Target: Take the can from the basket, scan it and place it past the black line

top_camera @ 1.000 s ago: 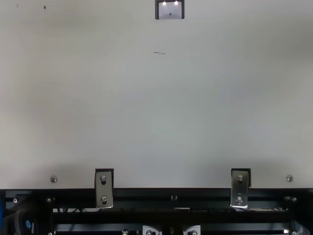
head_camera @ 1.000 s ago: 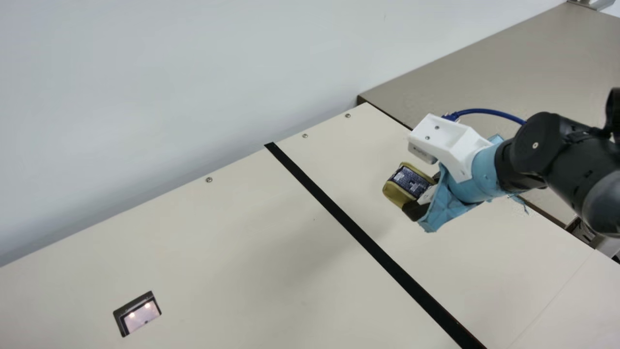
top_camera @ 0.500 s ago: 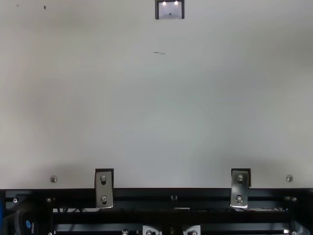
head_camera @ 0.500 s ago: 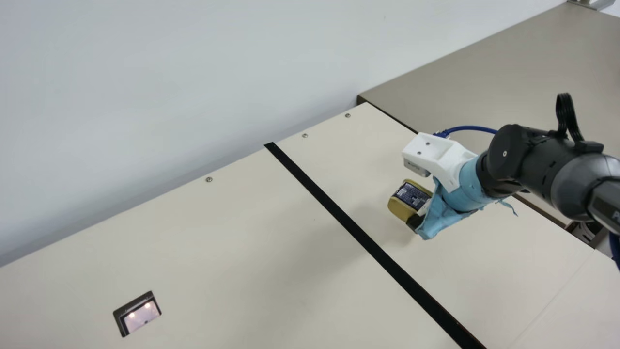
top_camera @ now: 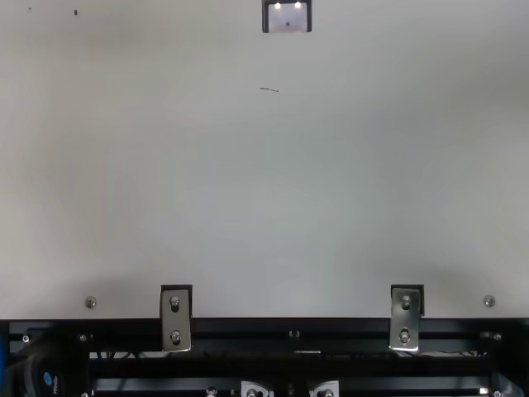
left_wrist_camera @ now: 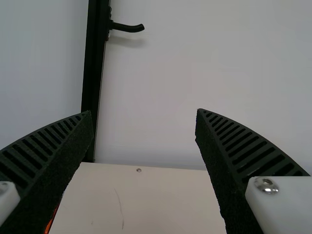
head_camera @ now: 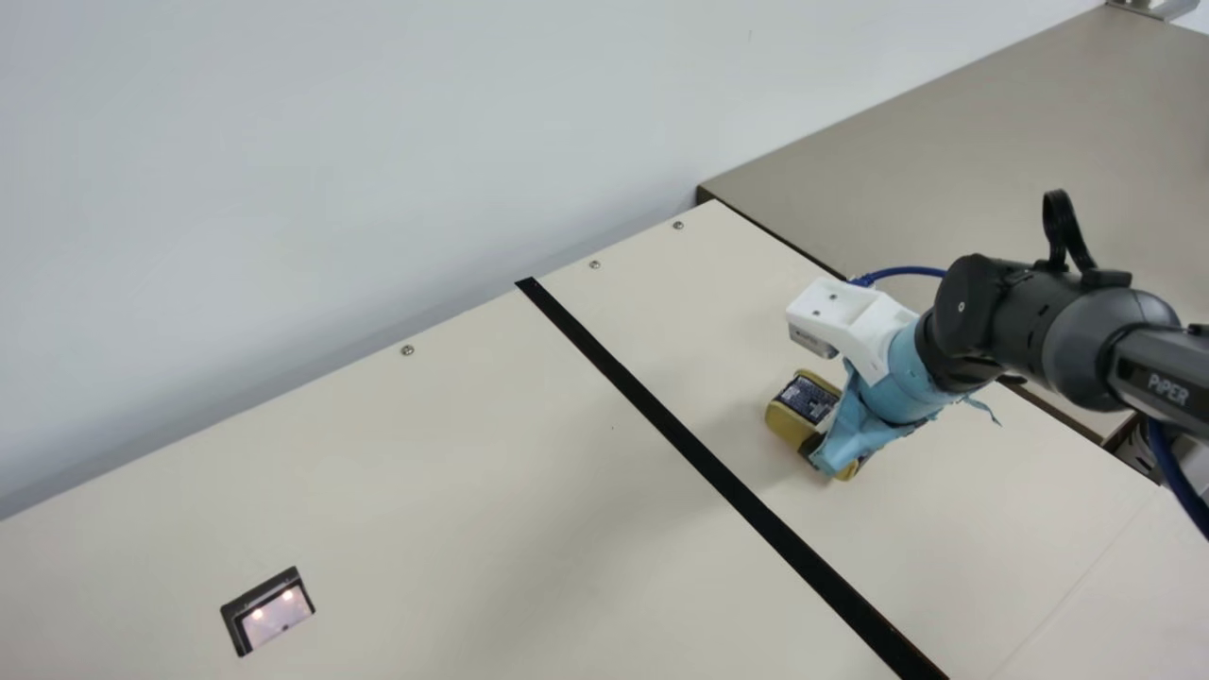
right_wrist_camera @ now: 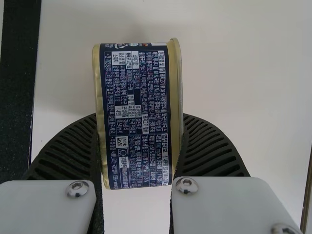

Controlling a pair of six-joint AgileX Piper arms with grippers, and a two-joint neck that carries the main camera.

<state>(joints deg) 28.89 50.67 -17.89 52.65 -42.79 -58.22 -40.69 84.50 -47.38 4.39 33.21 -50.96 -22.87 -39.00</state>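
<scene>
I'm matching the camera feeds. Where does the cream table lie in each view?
Main view: cream table, across centre and bottom.
Top view: above the black frame.
Left wrist view: bottom middle.
Right wrist view: behind the can.
Shared landmark: black line, in main and right wrist views.

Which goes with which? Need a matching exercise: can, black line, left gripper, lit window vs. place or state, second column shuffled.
Column one
1. can
2. black line
3. left gripper
4. lit window

Column two
A. jaws apart, nothing between them
B. held in the right gripper
C. set into the table
D. runs between can and lit window

Pairs: 1-B; 2-D; 3-A; 4-C
</scene>
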